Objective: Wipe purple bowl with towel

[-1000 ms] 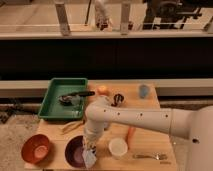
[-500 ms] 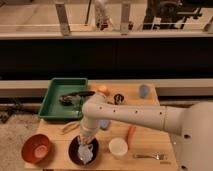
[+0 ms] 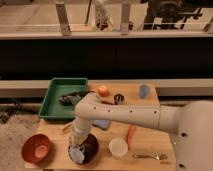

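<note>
Directly above the purple bowl the gripper is seen, pointed down into the bowl's left half at the end of the white arm. The gripper is pressed together, and its tip is merged with the towel. The towel, a pale blue-white bunch, is found at the gripper's tip, laid against the inside of the purple bowl at its front-left rim.

The purple bowl is set on the wooden bench, close to the front edge, so little room is left in front of it. Just to its left an orange-brown bowl is placed, parted from it by a narrow gap. To its right a white cup is set near, with a strip of bare wood between them. An orange carrot-like stick is laid right of the purple bowl, beyond the cup, and a metal spoon farther right. Behind and left of the purple bowl a green tray is placed. An orange fruit and a blue cup are kept well behind it, to the right.
</note>
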Controlling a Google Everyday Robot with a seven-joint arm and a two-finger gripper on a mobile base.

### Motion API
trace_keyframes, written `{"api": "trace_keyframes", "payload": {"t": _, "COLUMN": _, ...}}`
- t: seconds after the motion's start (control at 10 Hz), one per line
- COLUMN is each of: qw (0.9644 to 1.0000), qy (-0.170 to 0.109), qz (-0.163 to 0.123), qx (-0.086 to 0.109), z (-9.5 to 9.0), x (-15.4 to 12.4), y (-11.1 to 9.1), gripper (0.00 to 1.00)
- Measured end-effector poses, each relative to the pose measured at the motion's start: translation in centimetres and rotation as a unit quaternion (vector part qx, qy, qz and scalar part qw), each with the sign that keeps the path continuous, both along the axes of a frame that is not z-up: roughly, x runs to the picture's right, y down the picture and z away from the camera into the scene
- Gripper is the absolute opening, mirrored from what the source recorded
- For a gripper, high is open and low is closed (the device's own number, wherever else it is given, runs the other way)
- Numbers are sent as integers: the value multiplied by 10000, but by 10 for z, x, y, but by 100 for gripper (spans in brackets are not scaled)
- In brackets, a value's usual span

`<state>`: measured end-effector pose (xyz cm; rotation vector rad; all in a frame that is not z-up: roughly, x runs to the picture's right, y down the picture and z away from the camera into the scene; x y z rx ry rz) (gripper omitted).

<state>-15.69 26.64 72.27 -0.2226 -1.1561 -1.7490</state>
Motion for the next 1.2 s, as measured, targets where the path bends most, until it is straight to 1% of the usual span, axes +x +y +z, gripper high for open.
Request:
{"api": "trace_keyframes", "payload": {"t": 0.1, "qw": 9999, "qy": -62, "qz": -59, "qx": -63, "z": -8, "x": 0, "y": 8, "gripper": 0}}
{"api": "trace_keyframes", "payload": {"t": 0.2, "qw": 9999, "qy": -38, "qz": -112, "qx": -113, "z": -15, "x": 3, "y": 16, "gripper": 0}}
{"api": "trace_keyframes", "payload": {"t": 0.3, "qw": 9998, "qy": 18, "qz": -140, "qx": -128, "z": -20, "x": 6, "y": 18, "gripper": 0}}
{"api": "trace_keyframes", "payload": {"t": 0.5, "qw": 9993, "qy": 270, "qz": -220, "qx": -156, "z": -26, "x": 20, "y": 24, "gripper": 0}}
{"api": "trace_keyframes", "payload": {"t": 0.7, "qw": 9983, "qy": 509, "qz": -211, "qx": -164, "z": -25, "x": 34, "y": 27, "gripper": 0}}
{"api": "trace_keyframes", "payload": {"t": 0.8, "qw": 9974, "qy": 684, "qz": -166, "qx": -170, "z": -21, "x": 48, "y": 29, "gripper": 0}}
{"api": "trace_keyframes", "payload": {"t": 0.9, "qw": 9967, "qy": 784, "qz": -130, "qx": -160, "z": -18, "x": 57, "y": 29, "gripper": 0}}
{"api": "trace_keyframes", "payload": {"t": 1.0, "qw": 9961, "qy": 869, "qz": -72, "qx": -136, "z": -14, "x": 64, "y": 28, "gripper": 0}}
{"api": "trace_keyframes", "payload": {"t": 1.2, "qw": 9951, "qy": 987, "qz": 30, "qx": -24, "z": -2, "x": 74, "y": 17, "gripper": 0}}
